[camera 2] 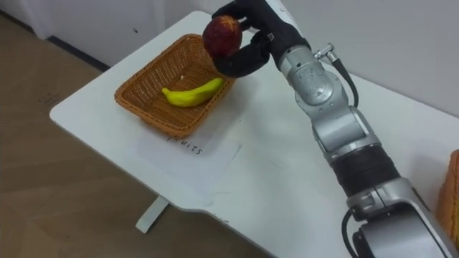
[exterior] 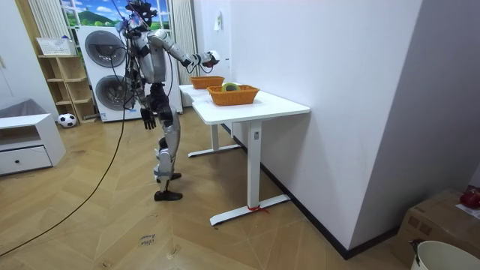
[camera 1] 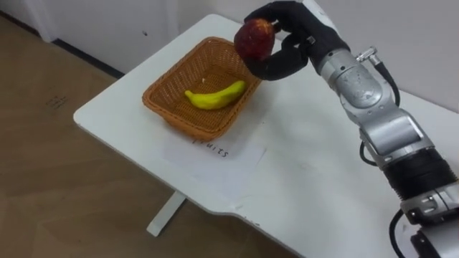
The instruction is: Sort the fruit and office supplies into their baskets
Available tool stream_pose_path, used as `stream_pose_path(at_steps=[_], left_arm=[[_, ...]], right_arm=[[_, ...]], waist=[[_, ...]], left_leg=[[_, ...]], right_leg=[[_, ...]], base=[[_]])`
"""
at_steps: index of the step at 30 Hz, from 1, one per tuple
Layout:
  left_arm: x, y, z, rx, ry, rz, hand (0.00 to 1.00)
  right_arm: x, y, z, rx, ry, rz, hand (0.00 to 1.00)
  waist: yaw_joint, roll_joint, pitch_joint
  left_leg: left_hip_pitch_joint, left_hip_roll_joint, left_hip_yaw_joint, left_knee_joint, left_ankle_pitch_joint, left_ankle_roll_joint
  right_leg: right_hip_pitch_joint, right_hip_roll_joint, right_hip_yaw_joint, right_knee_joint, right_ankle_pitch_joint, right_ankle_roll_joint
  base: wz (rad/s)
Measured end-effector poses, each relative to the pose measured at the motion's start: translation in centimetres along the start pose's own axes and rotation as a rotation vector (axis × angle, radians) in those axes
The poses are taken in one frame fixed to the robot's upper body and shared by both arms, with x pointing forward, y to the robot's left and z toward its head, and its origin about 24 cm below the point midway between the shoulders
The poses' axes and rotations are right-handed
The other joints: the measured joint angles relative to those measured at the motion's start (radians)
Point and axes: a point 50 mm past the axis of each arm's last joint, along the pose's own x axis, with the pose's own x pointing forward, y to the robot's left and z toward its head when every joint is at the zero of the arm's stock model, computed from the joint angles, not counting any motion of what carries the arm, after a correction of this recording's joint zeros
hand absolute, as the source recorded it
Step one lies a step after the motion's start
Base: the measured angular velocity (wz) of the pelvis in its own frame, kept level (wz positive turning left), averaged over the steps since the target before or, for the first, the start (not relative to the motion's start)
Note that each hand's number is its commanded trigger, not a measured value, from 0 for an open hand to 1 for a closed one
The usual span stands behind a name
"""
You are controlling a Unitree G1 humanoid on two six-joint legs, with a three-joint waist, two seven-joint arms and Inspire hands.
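My right hand (camera 1: pixel 290 44) is shut on a red apple (camera 1: pixel 254 39) and holds it in the air over the far right rim of a wicker basket (camera 1: pixel 159 106). A yellow banana (camera 1: pixel 215 95) lies inside that basket. The basket stands near the left end of the white table (camera 1: pixel 308 172). In the room view I stand at the table's far end with my right arm stretched out to the far basket (exterior: pixel 207 81). My left hand (exterior: pixel 148 118) hangs down beside my hip.
A paper label (camera 1: pixel 215 149) lies on the table in front of the fruit basket. A second wicker basket (camera 2: pixel 453 188) sits at the table's right end, seen with things in it as the near basket (exterior: pixel 233 94). The table's front edge drops to wooden floor.
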Motion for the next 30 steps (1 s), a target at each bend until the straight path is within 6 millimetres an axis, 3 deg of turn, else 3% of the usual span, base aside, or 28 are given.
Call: stream_pose_path(at_steps=[10,12,14,15,16,19,24,30], left_arm=[[0.0,0.0,-0.4,0.001,0.033,-0.033,0.00],[-0.1,0.1,-0.7,0.022,0.046,-0.030,0.00],[-0.1,0.4,-0.9,0.036,0.055,-0.027,0.00],[-0.1,0.5,-1.0,0.038,0.061,-0.026,0.00],[-0.1,0.5,-1.2,0.039,0.070,-0.027,0.00],[-0.1,0.6,-1.5,0.041,0.081,-0.037,0.00],[-0.1,0.7,-1.6,0.042,0.084,-0.045,0.00],[-0.1,0.7,-1.6,0.045,0.084,-0.051,0.00]], right_arm=[[-0.4,1.6,-1.2,0.003,0.074,0.032,1.00],[-0.6,2.3,-1.6,-0.024,0.095,0.054,0.93],[-0.8,2.9,-2.0,-0.028,0.112,0.077,0.52],[-1.0,3.3,-2.3,-0.041,0.125,0.093,0.22],[-1.1,3.8,-2.5,-0.051,0.135,0.111,0.00],[-1.3,4.6,-2.7,-0.064,0.143,0.153,0.00],[-1.3,4.8,-2.7,-0.067,0.142,0.164,0.00],[-1.3,4.8,-2.7,-0.065,0.142,0.162,0.00]], waist=[[0.001,0.001,0.0012],[0.003,-0.001,0.0022],[0.013,-0.007,0.0060],[0.021,-0.009,0.0093],[0.028,-0.012,0.0114],[0.038,-0.023,0.0165],[0.055,-0.028,0.0140],[0.052,-0.027,0.0147]], left_leg=[[0.000,-0.009,-0.022,-0.001,0.000,0.000],[0.002,-0.010,-0.023,-0.002,0.000,0.000],[0.006,-0.011,-0.023,-0.002,0.000,0.000],[0.010,-0.011,-0.025,-0.002,0.000,0.000],[0.013,-0.011,-0.024,-0.003,0.000,0.000],[0.012,-0.011,-0.025,-0.003,0.000,0.000],[0.011,-0.013,-0.025,0.001,0.000,0.000],[0.013,-0.013,-0.023,0.002,0.000,0.000]], right_leg=[[0.007,-0.003,0.004,0.001,-0.003,0.006],[0.010,-0.004,0.012,0.000,-0.006,0.010],[0.014,-0.003,0.028,0.000,-0.008,0.012],[0.017,-0.003,0.029,0.000,-0.008,0.013],[0.017,-0.003,0.029,0.000,-0.008,0.013],[0.017,-0.003,0.027,0.000,-0.008,0.013],[0.019,-0.003,0.026,0.000,-0.008,0.013],[0.020,-0.003,0.025,0.000,-0.008,0.013]], base=[[0.07],[0.05],[0.02],[0.00],[0.00],[0.00],[0.00],[0.00]])
